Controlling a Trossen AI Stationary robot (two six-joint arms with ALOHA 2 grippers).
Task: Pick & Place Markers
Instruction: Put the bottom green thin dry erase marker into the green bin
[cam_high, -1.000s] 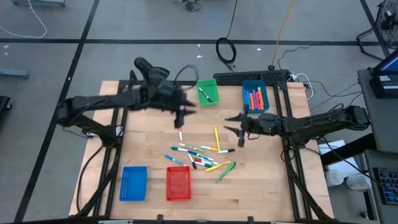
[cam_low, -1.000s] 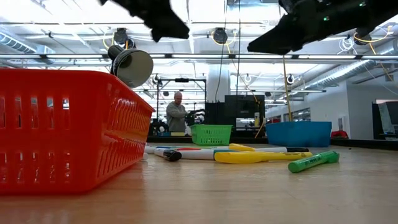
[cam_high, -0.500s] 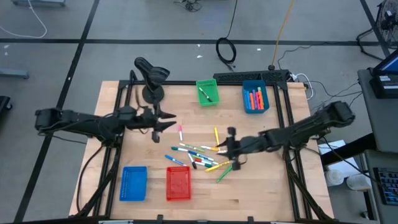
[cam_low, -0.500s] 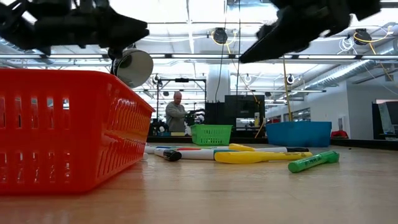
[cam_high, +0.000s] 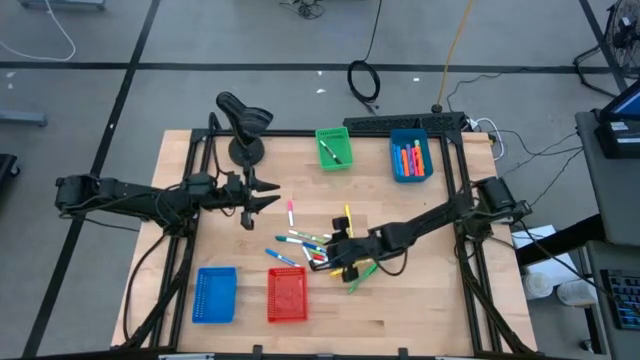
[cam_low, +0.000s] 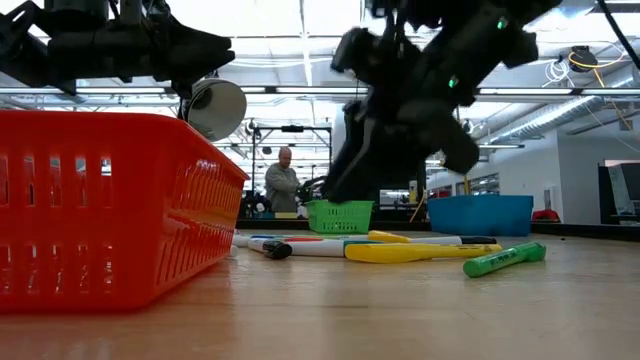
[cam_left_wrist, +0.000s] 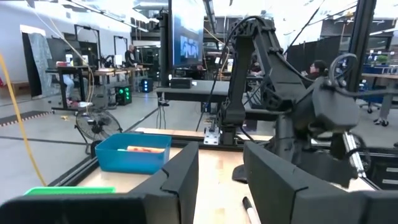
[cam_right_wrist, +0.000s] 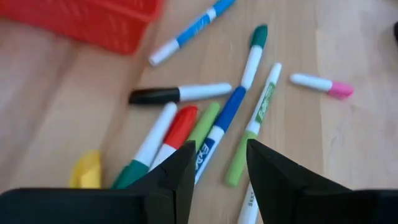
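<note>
Several markers (cam_high: 318, 246) lie in a loose pile on the wooden table, seen close in the right wrist view as blue (cam_right_wrist: 227, 118), green (cam_right_wrist: 249, 149), red (cam_right_wrist: 180, 127) and black (cam_right_wrist: 177, 94) pens. A pink marker (cam_high: 291, 212) lies apart, toward the far side. My right gripper (cam_high: 336, 256) hangs open just above the pile (cam_right_wrist: 221, 180), slanting down, touching nothing. My left gripper (cam_high: 266, 200) is open and level at the table's left, left of the pink marker, with nothing between its fingers (cam_left_wrist: 221, 180).
A green basket (cam_high: 334, 148) and a blue bin (cam_high: 409, 157) holding orange and red pens stand at the far edge. A blue basket (cam_high: 214, 294) and a red basket (cam_high: 287, 295) stand at the near edge. A person (cam_low: 285, 185) stands far behind the table.
My right gripper has come down and toward the table's left and near edge, from right of the pile to just over it. My left gripper has drawn back toward the left edge, sunk and tipped up to level, then kept still. The markers have not moved.
</note>
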